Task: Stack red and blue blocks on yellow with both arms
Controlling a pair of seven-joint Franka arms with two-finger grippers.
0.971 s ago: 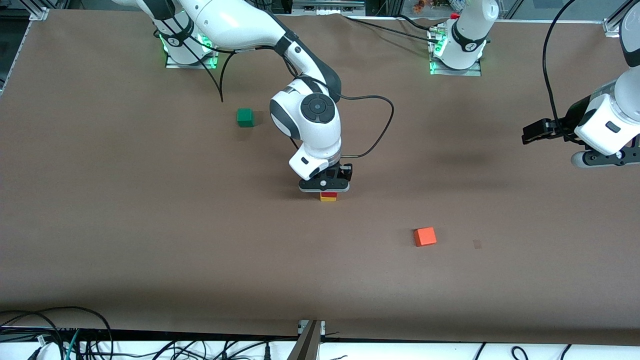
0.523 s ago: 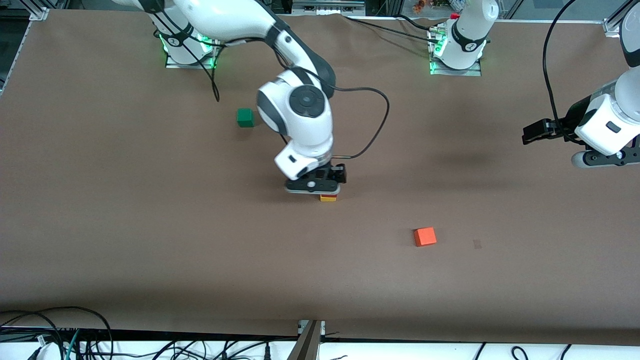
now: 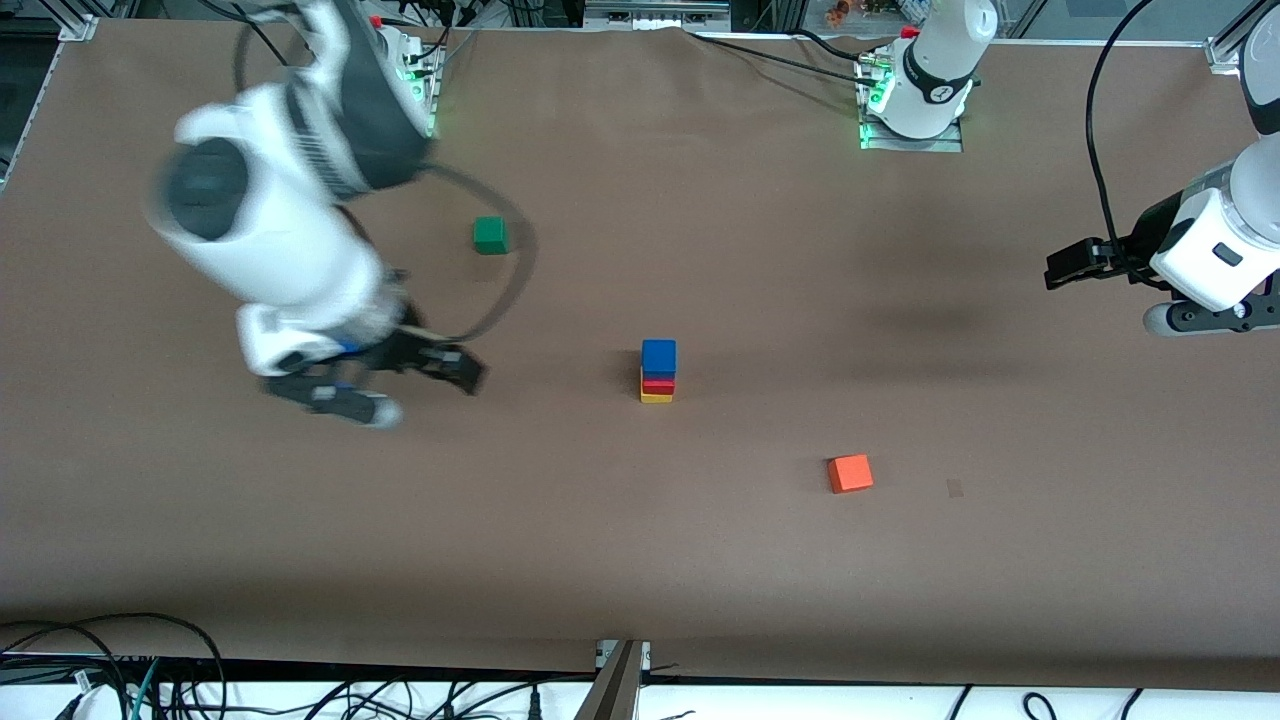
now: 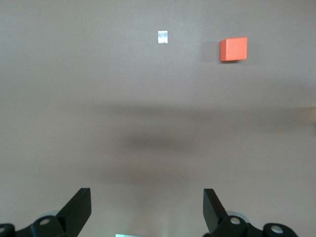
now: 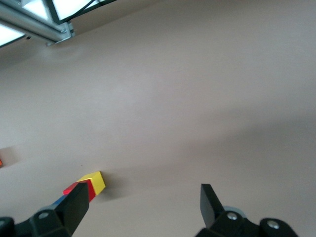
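Observation:
A stack stands mid-table: the blue block (image 3: 658, 355) on the red block (image 3: 658, 383) on the yellow cube (image 3: 656, 397). My right gripper (image 3: 400, 385) is open and empty, up in the air toward the right arm's end of the table, apart from the stack. In the right wrist view the yellow cube (image 5: 97, 181), the red block (image 5: 79, 189) and the blue block (image 5: 59, 201) show beside one finger of my right gripper (image 5: 143, 197). My left gripper (image 3: 1066, 266) waits open and empty over the left arm's end; it also shows in the left wrist view (image 4: 147, 202).
A green cube (image 3: 490, 235) lies nearer the right arm's base. An orange cube (image 3: 850, 473) lies nearer the front camera than the stack, with a small pale patch (image 3: 955, 488) beside it. Both show in the left wrist view: cube (image 4: 233, 49), patch (image 4: 162, 37).
My right gripper let go of the blue block on the stack and swung away toward the right arm's end of the table. The left arm has not moved.

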